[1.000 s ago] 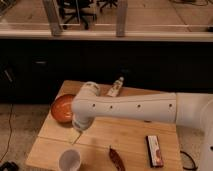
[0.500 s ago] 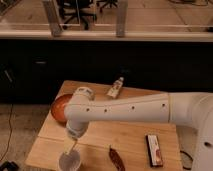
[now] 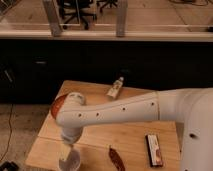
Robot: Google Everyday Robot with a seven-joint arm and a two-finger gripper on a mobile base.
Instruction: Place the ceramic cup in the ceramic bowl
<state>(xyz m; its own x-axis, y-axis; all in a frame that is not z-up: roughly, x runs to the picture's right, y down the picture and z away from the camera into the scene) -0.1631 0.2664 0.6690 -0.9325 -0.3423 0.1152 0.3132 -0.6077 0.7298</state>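
Cup (image 3: pixel 69 161) at counter's (image 3: pixel 130 137) near left edge, gripper (image 3: pixel 68 150) dipped at its rim; cannot tell finger state. Just right, brown item (image 3: pixel 117 158); farther right, dark bar (image 3: pixel 154 149). Beyond, bowl (image 3: pixel 57 104) mostly behind arm (image 3: pixel 115 111). Farthest, small bottle (image 3: pixel 115 88).

An office or lab space: chairs (image 3: pixel 75 12) on casters behind a railing (image 3: pixel 120 34), dark cabinets (image 3: pixel 100 62), and a wooden table (image 3: pixel 130 137) where the gripper (image 3: pixel 68 152) hangs over the cup (image 3: pixel 69 162)

floor: grey carpet (image 3: pixel 20 120) | furniture: wooden table (image 3: pixel 135 137); dark cabinets (image 3: pixel 100 65); office chairs (image 3: pixel 75 10)
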